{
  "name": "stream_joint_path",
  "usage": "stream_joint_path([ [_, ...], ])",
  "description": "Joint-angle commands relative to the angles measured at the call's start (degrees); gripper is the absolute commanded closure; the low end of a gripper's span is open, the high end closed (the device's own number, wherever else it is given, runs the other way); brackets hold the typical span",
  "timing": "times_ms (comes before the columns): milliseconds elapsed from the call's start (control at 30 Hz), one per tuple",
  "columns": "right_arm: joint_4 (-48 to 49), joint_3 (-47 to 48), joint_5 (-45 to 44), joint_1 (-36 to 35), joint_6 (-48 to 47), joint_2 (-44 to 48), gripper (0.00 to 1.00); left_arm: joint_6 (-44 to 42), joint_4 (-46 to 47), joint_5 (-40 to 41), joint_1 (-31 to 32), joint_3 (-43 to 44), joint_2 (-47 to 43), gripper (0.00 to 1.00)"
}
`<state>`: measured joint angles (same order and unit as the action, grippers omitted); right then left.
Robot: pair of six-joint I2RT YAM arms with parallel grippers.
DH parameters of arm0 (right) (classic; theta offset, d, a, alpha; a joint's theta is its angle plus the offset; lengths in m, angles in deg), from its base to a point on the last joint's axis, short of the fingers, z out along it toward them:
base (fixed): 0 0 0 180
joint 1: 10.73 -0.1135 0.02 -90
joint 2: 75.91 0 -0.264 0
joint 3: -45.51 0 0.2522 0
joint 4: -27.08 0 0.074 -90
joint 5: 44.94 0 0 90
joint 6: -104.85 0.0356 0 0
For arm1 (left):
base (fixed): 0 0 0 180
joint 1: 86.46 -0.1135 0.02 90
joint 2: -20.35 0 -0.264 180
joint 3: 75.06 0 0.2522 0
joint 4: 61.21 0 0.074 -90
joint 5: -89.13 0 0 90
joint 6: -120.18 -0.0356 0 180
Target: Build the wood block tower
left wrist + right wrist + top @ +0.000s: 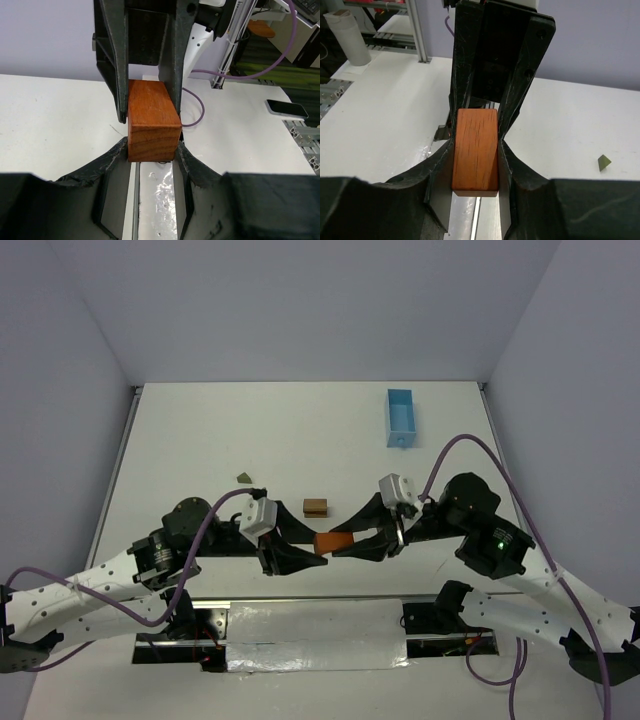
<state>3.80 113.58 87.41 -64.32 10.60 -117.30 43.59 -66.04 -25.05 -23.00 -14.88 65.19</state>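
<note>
A reddish-orange wooden block [335, 541] hangs high above the table's near edge, gripped from both ends. My left gripper [317, 553] is shut on its left end and my right gripper [352, 543] on its right end. In the left wrist view the block [152, 120] sits at my left gripper's [152, 150] tips. In the right wrist view the block [475, 150] lies deep between my right gripper's [475, 145] jaws. A brown block [316, 507] lies just beyond. An olive-green triangle [244, 477] lies further left, also in the right wrist view [604, 162]. No stack shows.
A light-blue tray [401, 417] stands at the back right. A silver taped strip [310, 625] runs along the table's near edge under the held block. Grey walls close in the table on the left, back and right.
</note>
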Motion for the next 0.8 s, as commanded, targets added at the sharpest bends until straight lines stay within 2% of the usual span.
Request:
stream_joint_path([
  [0, 1.34, 0.01, -0.60, -0.73, -0.49, 0.07, 0.67, -1.46, 2.06, -0.60, 0.26, 2.28, -0.63, 1.00],
  [67, 1.78, -0.34, -0.95, -0.82, -0.76, 0.25, 0.80, -1.54, 1.36, 0.01, 0.26, 2.37, -0.63, 0.97],
  [100, 1.96, -0.51, -2.00, -0.82, -1.11, 0.43, 0.93, -1.37, 1.01, 0.88, 0.26, 2.37, -0.63, 0.92],
  [133, 2.31, -1.30, -2.96, -0.82, -1.11, 0.95, 0.96, -1.28, 0.39, 3.76, 0.26, 2.37, -0.72, 0.67],
  [167, 3.18, -1.83, -4.19, -0.82, -1.20, 1.13, 0.97, -1.11, -0.31, 6.14, 0.26, 2.45, -0.98, 0.49],
  [200, 3.36, -2.53, -6.73, -0.73, -2.24, 1.31, 1.00, -0.32, -2.58, 9.30, 0.26, 2.54, -1.24, 0.24],
  [233, 4.41, -4.19, -8.14, -0.73, -2.69, 1.57, 1.00, 0.12, -4.51, 16.55, 0.26, 3.15, -1.77, 0.01],
  [333, 8.62, -8.75, -13.07, 0.66, -4.01, 0.70, 1.00, 1.97, -17.16, 26.44, 0.26, 5.79, -3.70, 0.01],
  [367, 9.34, -9.73, -13.25, 1.02, -4.18, 0.00, 1.00, 2.75, -20.84, 33.43, 0.26, 6.58, -4.49, 0.01],
  [400, 11.43, -11.48, -12.73, 1.81, -4.71, -0.97, 1.00, 4.15, -27.84, 36.72, 0.26, 7.80, -5.54, 0.00],
  [500, 17.59, -14.04, -10.47, 4.36, -5.59, -6.50, 1.00, 5.75, -39.29, 47.28, 0.26, 10.09, -10.46, 0.01],
  [600, 23.04, -14.49, -7.21, 9.52, -9.37, -15.27, 1.00, 3.74, -43.55, 53.27, 0.26, 10.02, -18.26, 0.00],
  [767, 30.08, -13.96, 5.45, 19.73, -8.67, -25.81, 0.99, 1.27, -43.65, 53.28, 0.26, 6.42, -25.58, 0.01],
])
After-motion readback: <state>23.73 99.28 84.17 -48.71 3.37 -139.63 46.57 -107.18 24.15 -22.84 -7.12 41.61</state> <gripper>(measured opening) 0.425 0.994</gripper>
